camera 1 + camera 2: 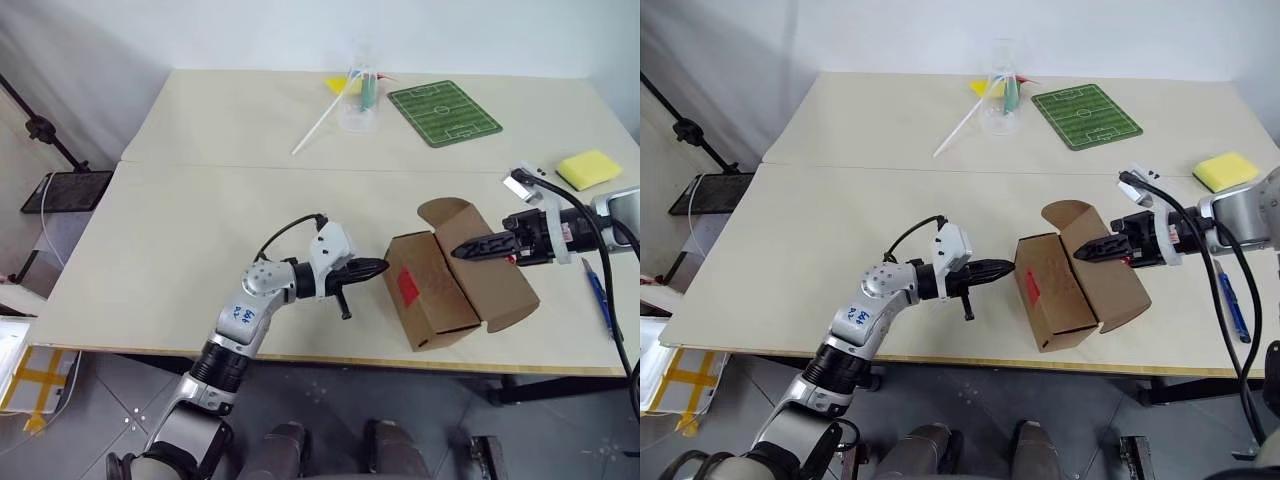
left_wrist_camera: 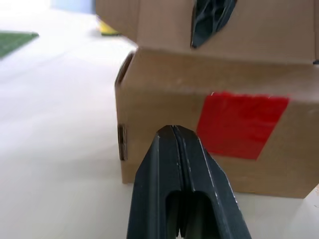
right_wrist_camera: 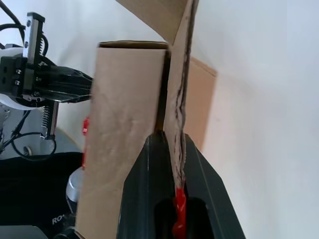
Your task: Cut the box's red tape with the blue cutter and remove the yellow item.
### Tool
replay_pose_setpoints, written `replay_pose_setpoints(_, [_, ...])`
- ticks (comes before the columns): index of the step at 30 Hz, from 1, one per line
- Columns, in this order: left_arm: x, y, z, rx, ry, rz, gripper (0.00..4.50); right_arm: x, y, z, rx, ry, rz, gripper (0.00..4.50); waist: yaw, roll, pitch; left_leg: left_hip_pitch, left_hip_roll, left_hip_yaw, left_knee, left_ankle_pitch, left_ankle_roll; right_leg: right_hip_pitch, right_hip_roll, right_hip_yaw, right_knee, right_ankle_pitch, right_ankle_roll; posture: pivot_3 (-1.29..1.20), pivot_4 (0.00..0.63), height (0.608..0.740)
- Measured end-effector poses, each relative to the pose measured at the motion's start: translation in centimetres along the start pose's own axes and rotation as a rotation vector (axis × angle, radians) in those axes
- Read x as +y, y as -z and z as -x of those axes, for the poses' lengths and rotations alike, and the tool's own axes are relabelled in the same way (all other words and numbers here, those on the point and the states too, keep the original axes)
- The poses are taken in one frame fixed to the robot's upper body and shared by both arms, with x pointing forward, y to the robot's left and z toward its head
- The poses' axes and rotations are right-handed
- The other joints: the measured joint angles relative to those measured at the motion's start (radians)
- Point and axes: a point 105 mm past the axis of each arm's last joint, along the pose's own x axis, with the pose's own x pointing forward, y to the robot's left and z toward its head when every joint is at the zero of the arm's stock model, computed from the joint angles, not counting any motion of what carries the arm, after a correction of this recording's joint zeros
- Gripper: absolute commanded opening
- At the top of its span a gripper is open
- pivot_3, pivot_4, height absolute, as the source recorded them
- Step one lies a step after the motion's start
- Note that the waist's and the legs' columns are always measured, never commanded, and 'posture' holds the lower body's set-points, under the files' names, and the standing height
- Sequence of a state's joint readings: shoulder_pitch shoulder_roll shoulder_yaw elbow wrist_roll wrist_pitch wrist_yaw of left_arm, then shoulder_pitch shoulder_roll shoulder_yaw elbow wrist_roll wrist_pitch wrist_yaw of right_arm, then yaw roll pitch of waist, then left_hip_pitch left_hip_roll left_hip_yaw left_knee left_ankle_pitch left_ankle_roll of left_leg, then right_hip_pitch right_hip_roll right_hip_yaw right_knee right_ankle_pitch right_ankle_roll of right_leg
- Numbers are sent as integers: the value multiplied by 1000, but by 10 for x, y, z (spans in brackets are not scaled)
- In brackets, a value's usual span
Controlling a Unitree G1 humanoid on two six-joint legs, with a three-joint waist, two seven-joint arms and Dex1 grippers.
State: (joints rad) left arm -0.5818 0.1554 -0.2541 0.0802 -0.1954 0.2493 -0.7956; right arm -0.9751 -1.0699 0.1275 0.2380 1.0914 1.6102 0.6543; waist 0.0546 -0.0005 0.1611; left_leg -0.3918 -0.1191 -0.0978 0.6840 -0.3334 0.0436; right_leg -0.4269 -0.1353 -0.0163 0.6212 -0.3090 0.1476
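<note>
The brown box [image 1: 447, 288] lies on its side near the table's front edge, its lid flap [image 1: 447, 213] standing open. A square of red tape [image 1: 408, 287] sits on the face turned toward my left gripper [image 1: 383, 267]. That gripper is shut and empty, pointing level at the taped face [image 2: 241, 124], its tips just short of it. My right gripper [image 1: 460, 251] reaches in from the right and is shut on a cardboard flap [image 3: 177, 99] of the box. The blue cutter [image 1: 598, 294] lies on the table to the right of the box. The yellow item is hidden.
A flat yellow sponge [image 1: 588, 168] lies at the right edge. At the back stand a green pitch mat [image 1: 445, 112], a clear cup [image 1: 359, 100], a long white stick [image 1: 318, 126] and a yellow scrap [image 1: 337, 84]. The table's front edge [image 1: 300, 356] runs just below the box.
</note>
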Motion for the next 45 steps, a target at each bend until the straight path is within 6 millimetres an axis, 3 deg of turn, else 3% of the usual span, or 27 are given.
replay_pose_setpoints(3, [0, -12, -6, -22, 21, -33, 0, -3, 1, 1, -26, -1, -14, 39, 0, 0, 0, 0, 0, 0, 0, 0, 0, 0, 0, 0, 1, 0, 0, 0, 150, 740])
replay_pose_setpoints(7, [-12, -37, -29, -63, 120, -113, 0, -7, 3, 1, -59, 8, -26, 39, -1, -2, -1, 2, 0, 0, 0, 0, 0, 2, 1, 0, 1, 0, 0, 0, 150, 740])
replay_pose_setpoints(11, [-14, -34, -42, -37, 148, -126, 0, -9, 3, 1, -87, 23, -25, 39, -7, -2, -1, 2, 2, 0, 0, 0, -1, 2, 2, 0, 1, 0, 0, 0, 150, 740])
replay_pose_setpoints(17, [-8, -18, -42, 93, 161, -178, 0, -13, 7, 4, -115, 33, -38, 39, -6, -3, -2, 3, 1, 0, 0, 0, -1, 2, 2, 1, 3, 0, 0, 0, 150, 740])
replay_pose_setpoints(25, [-5, -16, -29, 197, 166, -204, 0, -28, 17, 19, -106, 130, -62, 39, -7, -3, -4, 4, 2, 0, 0, 0, -1, 2, 2, 2, 3, 0, 0, 0, 150, 740])
replay_pose_setpoints(29, [-1, -7, -7, 249, 151, -159, 0, -37, 20, 32, -106, 182, -80, 39, -5, -2, -5, 4, 2, 0, 0, 0, -1, 2, 1, 4, 4, 0, -1, 0, 150, 740])
replay_pose_setpoints(31, [2, 3, 12, 280, 125, -102, 0, -43, 27, 36, -94, 198, -102, 39, 0, -2, -5, 4, 1, 0, 0, 0, -1, 2, 1, 5, 4, 0, -1, 0, 150, 740])
replay_pose_setpoints(34, [-2, 43, 39, 409, 97, 67, 0, -46, 33, 39, -102, 194, -114, 39, 4, -1, -4, 2, -3, 0, 0, 1, 1, 1, 2, 6, 5, 0, 0, 0, 150, 740])
replay_pose_setpoints(36, [-8, 50, 42, 430, 107, 116, 0, -45, 35, 38, -114, 186, -110, 39, 6, -1, -4, 0, -4, -2, 1, 2, 2, -1, 1, 6, 5, 0, 0, 0, 150, 740])
replay_pose_setpoints(40, [-8, 34, 34, 394, 113, 67, 0, -42, 39, 22, -136, 144, -100, 39, 5, -1, -4, 0, -5, -2, 0, 2, 2, -1, 1, 5, 5, 0, 0, 0, 150, 740])
replay_pose_setpoints(45, [-5, 33, 36, 404, 101, 63, 0, -45, 49, 11, -148, 170, -95, 39, -3, -1, -4, 1, -4, -2, 0, 2, 2, -1, 1, 4, 6, 0, 0, 0, 150, 740])
